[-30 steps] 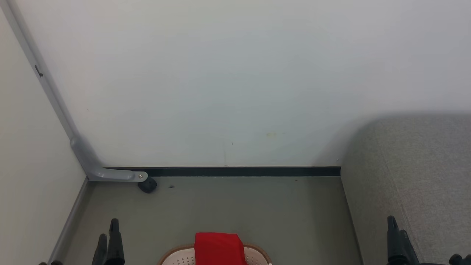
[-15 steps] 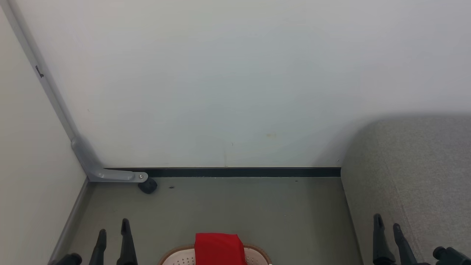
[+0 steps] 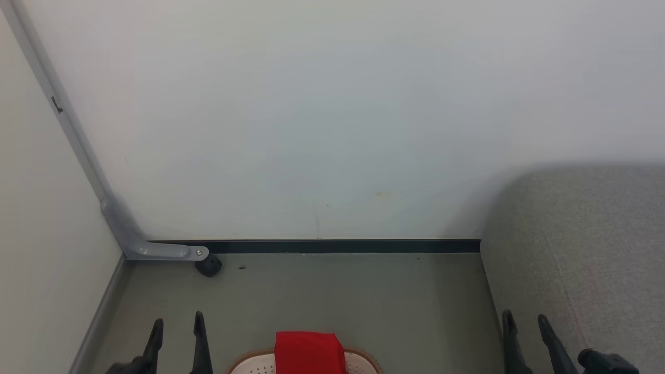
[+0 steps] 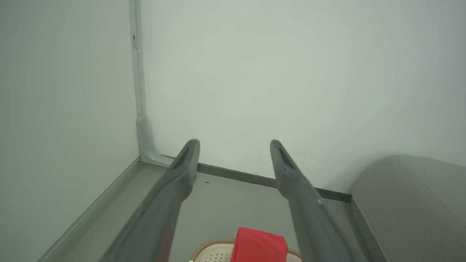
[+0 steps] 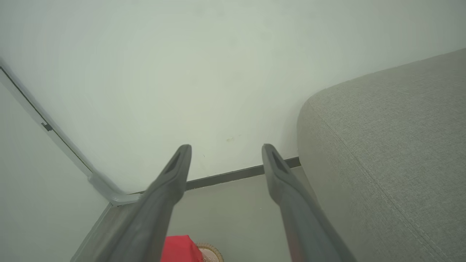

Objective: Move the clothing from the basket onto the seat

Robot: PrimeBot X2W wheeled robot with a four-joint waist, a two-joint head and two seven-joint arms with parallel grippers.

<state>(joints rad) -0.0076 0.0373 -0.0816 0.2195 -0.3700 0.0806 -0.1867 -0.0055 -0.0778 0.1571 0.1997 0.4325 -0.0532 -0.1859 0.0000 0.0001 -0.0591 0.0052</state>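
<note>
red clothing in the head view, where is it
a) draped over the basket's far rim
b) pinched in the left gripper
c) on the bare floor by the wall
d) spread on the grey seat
a: the clothing lies over the far rim of the basket, apart from the seat.

Light is soft, even and fairly bright, falling from above; the pale wall dims to a greyer tone toward its edges, and a diffuse shadow lies on it just left of the seat. The head view is sharp, the seat's weave readable; both wrist views carry a greenish cast and darken at the corners; there the left gripper and right gripper blur toward the bottom edge.
</note>
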